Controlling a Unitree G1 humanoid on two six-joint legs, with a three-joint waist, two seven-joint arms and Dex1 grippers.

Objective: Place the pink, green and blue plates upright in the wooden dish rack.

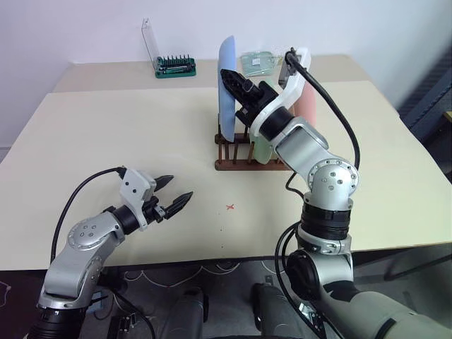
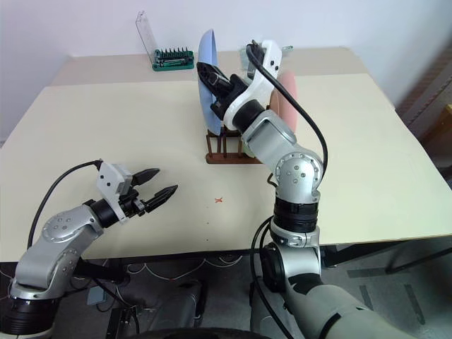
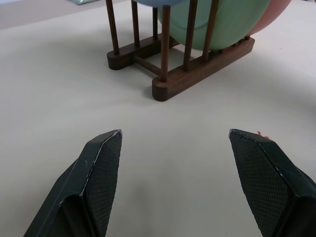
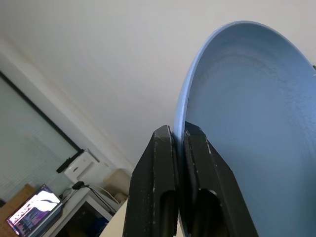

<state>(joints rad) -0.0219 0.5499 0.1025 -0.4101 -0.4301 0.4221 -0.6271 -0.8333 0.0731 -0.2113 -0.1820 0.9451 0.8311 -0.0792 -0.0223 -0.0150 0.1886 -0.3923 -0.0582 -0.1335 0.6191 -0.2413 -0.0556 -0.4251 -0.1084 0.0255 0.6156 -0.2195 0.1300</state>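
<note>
The right gripper (image 4: pixel 178 136) pinched the blue plate (image 1: pixel 227 88) by its rim, standing in the wooden dish rack (image 1: pixel 236 164). Let go carelessly, it could tip against the green plate (image 3: pixel 217 24). The left gripper (image 1: pixel 172 200) was open, empty.

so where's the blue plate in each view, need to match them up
Left eye: blue plate stands upright at the rack's left end, upper centre.
Right eye: same spot, upper centre.
Left wrist: a blue sliver at the top edge.
Right wrist: fills the right half, rim pinched.
Shared landmark: wooden dish rack.
</note>
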